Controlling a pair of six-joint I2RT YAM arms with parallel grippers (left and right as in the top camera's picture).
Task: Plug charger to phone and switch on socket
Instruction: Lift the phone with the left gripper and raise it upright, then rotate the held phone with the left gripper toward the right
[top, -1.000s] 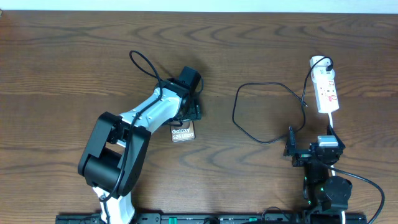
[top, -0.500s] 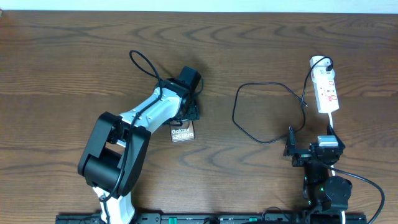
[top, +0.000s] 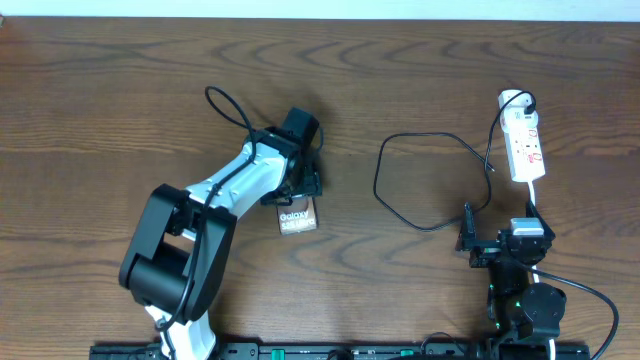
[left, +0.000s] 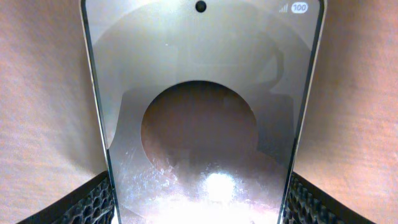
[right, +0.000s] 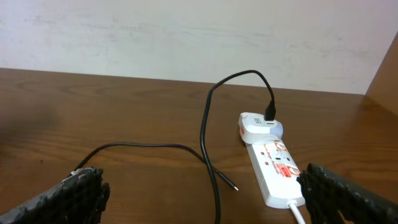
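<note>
Socket and charger (top: 377, 180) sit on the brown worktop (top: 100, 90), which fills the overhead view.

Left arm (top: 210, 210), the biggest thing, reaches from the lower left edge up toward the centre. Right arm (top: 520, 290) is folded at the lower right, just below the socket.

The socket lies lengthwise at the upper right, with its white cord (top: 530, 195) running down toward the right arm. A white plug (top: 513, 98) sits at the socket's top end.

The phone is held just off the worktop, just left of centre, lettering up, well apart from the socket. Left gripper (top: 298, 198) is over the phone's upper end. In the left wrist view its fingers (left: 93, 199) press against both long edges of the phone, grasping it.

Right gripper (right: 205, 186) points at the socket. Its fingers (right: 84, 193) are spread wide at the two lower corners of the right wrist view, with nothing held.

The charger leaves the plug, drops down the frame, then loops wide to the left between the two arms. Its connector tip (top: 492, 171) rests loose on the worktop just left of the socket, far from the phone.
</note>
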